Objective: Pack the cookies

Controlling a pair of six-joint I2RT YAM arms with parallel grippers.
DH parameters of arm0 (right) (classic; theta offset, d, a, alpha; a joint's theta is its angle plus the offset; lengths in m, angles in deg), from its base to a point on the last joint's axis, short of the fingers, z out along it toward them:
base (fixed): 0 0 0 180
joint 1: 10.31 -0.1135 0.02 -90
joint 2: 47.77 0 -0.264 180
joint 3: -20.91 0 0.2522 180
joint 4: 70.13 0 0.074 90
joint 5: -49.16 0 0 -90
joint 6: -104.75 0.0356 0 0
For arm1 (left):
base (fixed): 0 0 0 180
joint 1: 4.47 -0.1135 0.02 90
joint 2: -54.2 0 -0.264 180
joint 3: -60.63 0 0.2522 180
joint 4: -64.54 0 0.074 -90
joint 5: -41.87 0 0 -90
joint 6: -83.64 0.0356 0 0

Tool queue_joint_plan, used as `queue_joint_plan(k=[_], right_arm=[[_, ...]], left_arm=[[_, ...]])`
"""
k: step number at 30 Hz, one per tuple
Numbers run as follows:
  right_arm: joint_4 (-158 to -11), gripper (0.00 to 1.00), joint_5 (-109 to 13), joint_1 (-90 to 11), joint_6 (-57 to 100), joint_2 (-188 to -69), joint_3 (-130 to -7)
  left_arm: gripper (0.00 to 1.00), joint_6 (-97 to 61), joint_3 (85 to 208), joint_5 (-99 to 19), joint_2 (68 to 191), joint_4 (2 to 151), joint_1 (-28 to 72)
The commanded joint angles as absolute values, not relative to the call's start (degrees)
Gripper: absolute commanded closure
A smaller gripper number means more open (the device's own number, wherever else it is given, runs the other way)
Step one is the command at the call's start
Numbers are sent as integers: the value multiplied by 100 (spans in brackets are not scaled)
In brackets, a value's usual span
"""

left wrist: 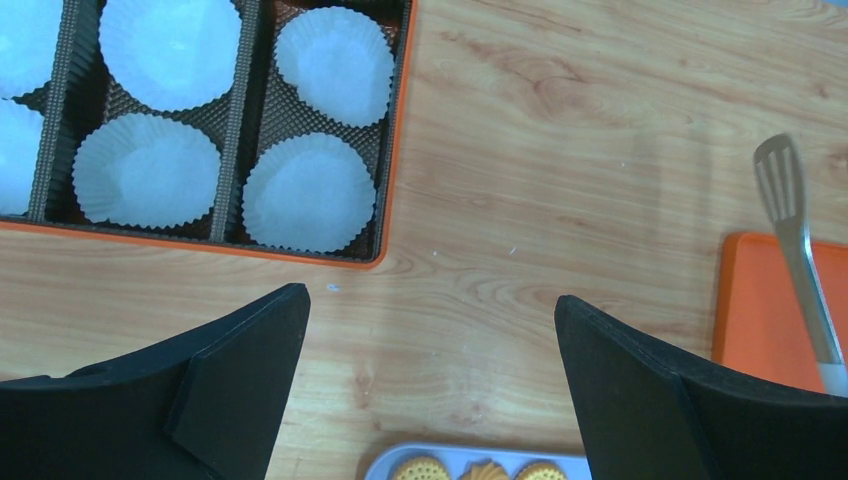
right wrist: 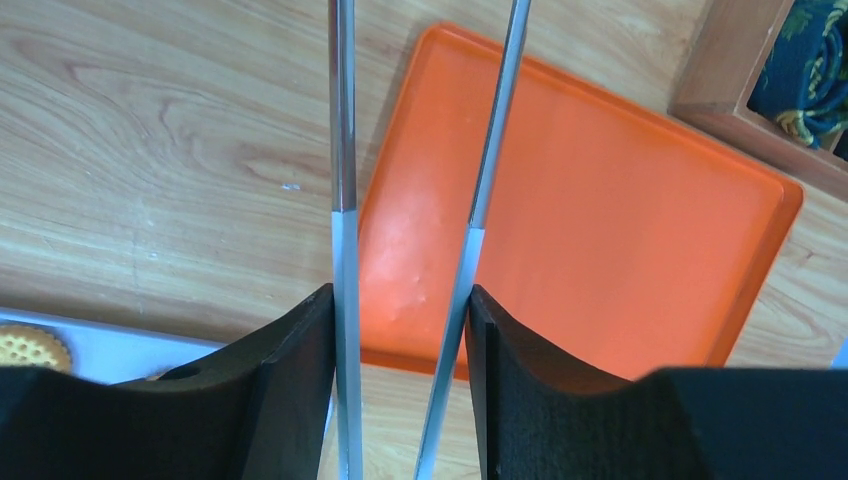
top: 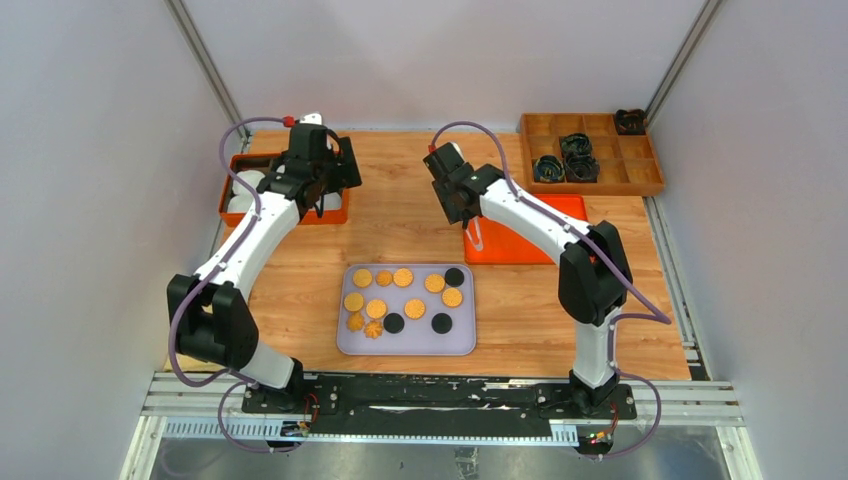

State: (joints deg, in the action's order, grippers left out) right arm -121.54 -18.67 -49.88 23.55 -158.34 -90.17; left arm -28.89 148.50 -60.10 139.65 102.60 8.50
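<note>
Black fingers [right wrist: 290, 400] of the right hand [right wrist: 400, 300] fill the foreground of its wrist view. They are clamped on a pair of metal tongs [right wrist: 343, 150] whose two arms run straight ahead over the edge of an orange tray [right wrist: 620, 230].

Seen from above, the cookies [top: 415, 308] sit in loose rows on a lavender tray [top: 460, 343] at the middle of the table [top: 400, 220], on the arm-base side of both hands. The tongs' tips point away from that tray, near the orange tray's far left corner (at what tilt the overhead view does not settle). The cookies therefore lie toward the bases and a little to the robot's left of the tips.

The left hand [left wrist: 428, 300] hovers with its jaws spread wide and nothing between them, beside an orange box [left wrist: 395, 120] of white paper cups [left wrist: 310, 190] and apart from the cookies. The cups in view are empty. On this reading the right arm, with the tool in its grip, is better placed to reach the first cookie.
</note>
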Motion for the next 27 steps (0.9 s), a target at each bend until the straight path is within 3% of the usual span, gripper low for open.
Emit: queue_joint_plan(k=[1, 14, 21, 27], right_arm=[[-12248, 50, -1639, -4940, 2410, -15468, -8806], [-12305, 52, -1592, -4940, 2477, -15240, -8687], [-12293, 59, -1658, -4933, 2472, -15050, -8601], [-12201, 60, -1822, -4932, 2476, -14788, -8370]], left_arm=[[0, -2867, 15002, -5702, 14011, 10262, 800], [0, -2764, 14769, -5763, 13997, 10226, 765], [1, -2807, 15050, -5891, 14701, 10309, 749], [5, -2978, 15204, -6385, 15266, 10481, 749]])
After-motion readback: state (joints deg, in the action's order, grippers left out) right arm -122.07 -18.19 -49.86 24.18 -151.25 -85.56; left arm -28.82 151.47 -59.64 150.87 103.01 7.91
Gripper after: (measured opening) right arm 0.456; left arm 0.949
